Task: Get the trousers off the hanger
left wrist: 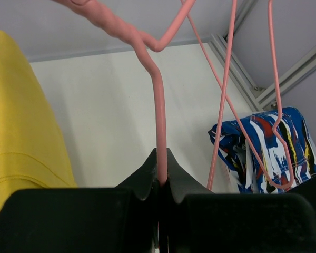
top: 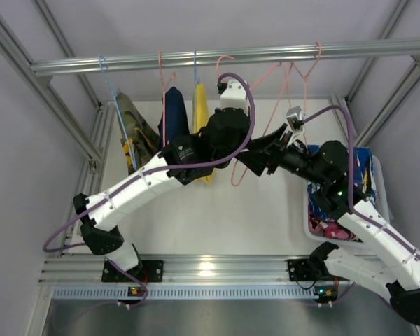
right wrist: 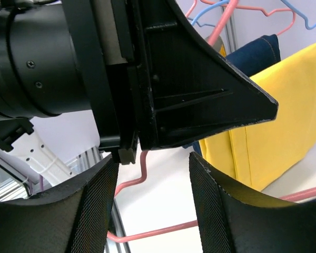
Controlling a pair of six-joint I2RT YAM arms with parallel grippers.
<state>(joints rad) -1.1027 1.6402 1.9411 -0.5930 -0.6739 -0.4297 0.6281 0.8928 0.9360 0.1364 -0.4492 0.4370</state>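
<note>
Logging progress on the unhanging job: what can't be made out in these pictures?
Top view: the right arm covers much of the bin; the trousers inside can't be counted.
Left wrist view: the pink hanger runs into the shut left gripper, lower part hidden.
Right wrist view: the left gripper blocks most of the scene.

This is a robotics lab, set up as a test cell. Bare aluminium bars (top: 231,57) form a frame that boxes in a white bench (top: 217,224), with plain pale panels for walls. A left arm (top: 136,185) and a right arm (top: 378,231) are bolted to a slotted metal rail (top: 210,266) along the bench's near edge, and purple cables (top: 229,75) run along them. Clothes hang from the top bar on wire hangers, a pink hanger (left wrist: 159,105) among them.
</note>
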